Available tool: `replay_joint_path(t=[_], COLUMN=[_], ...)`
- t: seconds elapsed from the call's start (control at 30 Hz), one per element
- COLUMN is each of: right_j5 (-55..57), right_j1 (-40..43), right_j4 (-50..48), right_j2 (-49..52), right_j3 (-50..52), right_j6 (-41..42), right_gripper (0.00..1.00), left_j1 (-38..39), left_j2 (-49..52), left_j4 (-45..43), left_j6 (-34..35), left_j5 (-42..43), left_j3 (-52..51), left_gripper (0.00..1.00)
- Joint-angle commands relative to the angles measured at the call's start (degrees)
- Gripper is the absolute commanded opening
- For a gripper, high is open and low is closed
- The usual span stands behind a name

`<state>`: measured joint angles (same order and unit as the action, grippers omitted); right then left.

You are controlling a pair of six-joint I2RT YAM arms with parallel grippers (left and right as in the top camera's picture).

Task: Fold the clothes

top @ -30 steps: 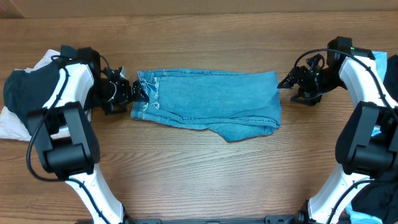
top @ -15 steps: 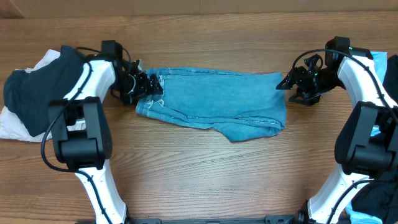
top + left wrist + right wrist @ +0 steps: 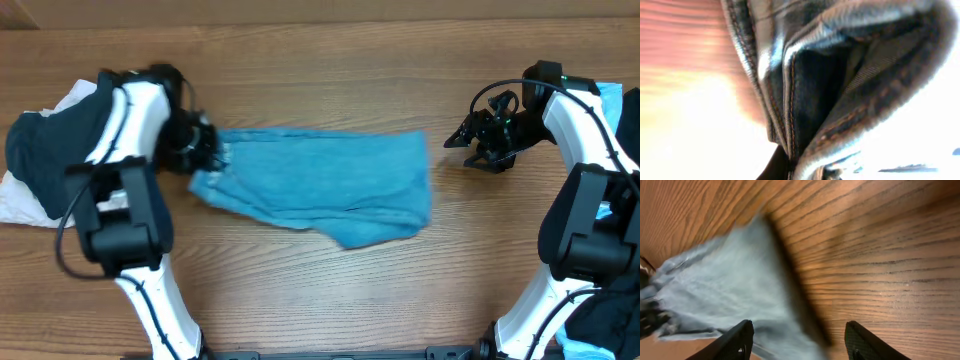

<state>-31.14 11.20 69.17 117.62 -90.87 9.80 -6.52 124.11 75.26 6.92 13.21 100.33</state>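
Bare wooden tabletop (image 3: 330,300) lies open in front of the light-blue denim jeans (image 3: 320,185). A dark navy top (image 3: 42,150) crowds the left edge.

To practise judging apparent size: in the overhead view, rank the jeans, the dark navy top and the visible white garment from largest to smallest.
1. jeans, clearly largest.
2. dark navy top.
3. white garment; only its uncovered edges show, so its full size is unknown.
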Motion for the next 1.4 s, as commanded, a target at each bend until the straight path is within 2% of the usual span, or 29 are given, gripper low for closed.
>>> replay_joint_path(t=[0.0, 0.17, 0.23, 0.3, 0.37, 0.5, 0.7, 0.73, 0.77, 0.83, 0.97, 1.0, 1.1, 1.17, 1.23, 1.37], right_j5=[-0.5, -8.7, -9.7, -9.7, -9.7, -9.7, -9.5, -9.5, -9.5, -9.5, -9.0, -8.8, -8.8, -8.8, -8.8, -8.8], right_j1=[-0.3, -1.2, -2.0, -2.9, -3.9, -4.9, -4.9, -4.9, -4.9, -4.9, -4.9, -4.9, -4.9, -4.9, -4.9, -4.9], right_j4=[0.4, 0.1, 0.2, 0.1, 0.0, -0.4, 0.0, 0.0, 0.2, 0.2, 0.6, 0.7, 1.0, 1.0, 1.0, 1.1], right_j2=[-2.1, -2.1, -2.1, -2.1, -2.1, -2.1, -2.1, -2.1, -2.1, -2.1, -2.1, -2.1, -2.1, -2.1, -2.1, -2.1], right_j3=[-1.5, -1.5, -1.5, -1.5, -1.5, -1.5, -1.5, -1.5, -1.5, -1.5, -1.5, -1.5, -1.5, -1.5, -1.5, -1.5], right_j6=[-0.7, -4.2, -4.3, -4.3, -4.3, -4.3, -4.3, -4.3, -4.3, -4.3, -5.4, -5.4, -5.4, -5.4, -5.4, -5.4], right_gripper=[0.62, 0.53, 0.34, 0.28, 0.28, 0.28, 0.27, 0.27, 0.27, 0.27, 0.27, 0.27, 0.27, 0.28, 0.28, 0.28], left_j1=[-2.2, 2.8, 7.5, 11.7, 16.3, 24.3, 31.5, 32.6, 34.4, 35.4, 34.4, 33.4, 26.8, 22.1, 16.7, 8.7], left_j2=[-11.6, -14.6, -14.6, -14.4, -13.6, -8.4, 2.6, 4.3, 6.8, 7.4, 5.8, 5.3, 3.2, 2.4, 3.0, 3.5], left_j4=[3.8, 8.2, 9.0, 9.2, 9.0, 8.4, 5.0, 3.7, 0.9, 0.0, 5.8, 7.6, 13.7, 15.0, 16.5, 13.2], left_j6=[-1.1, -2.7, -2.6, -1.9, -1.4, 4.2, 11.1, 12.2, 12.4, 12.2, 11.1, 11.1, 11.1, 11.1, 9.1, -1.1], left_j5=[-15.2, -15.3, -17.0, -18.4, -19.5, -22.6, -22.3, -21.4, -17.2, -15.9, -17.0, -17.8, -19.0, -18.4, -13.5, -0.5], left_j3=[10.5, 18.4, 18.6, 18.1, 17.8, 17.8, 17.8, 17.8, 17.8, 17.8, 24.1, 26.1, 32.2, 32.5, 31.8, 22.0], left_gripper=[0.04, 0.04, 0.04, 0.04, 0.04, 0.05, 0.06, 0.09, 0.24, 0.42, 0.96, 1.00, 1.00, 1.00, 1.00, 1.00])
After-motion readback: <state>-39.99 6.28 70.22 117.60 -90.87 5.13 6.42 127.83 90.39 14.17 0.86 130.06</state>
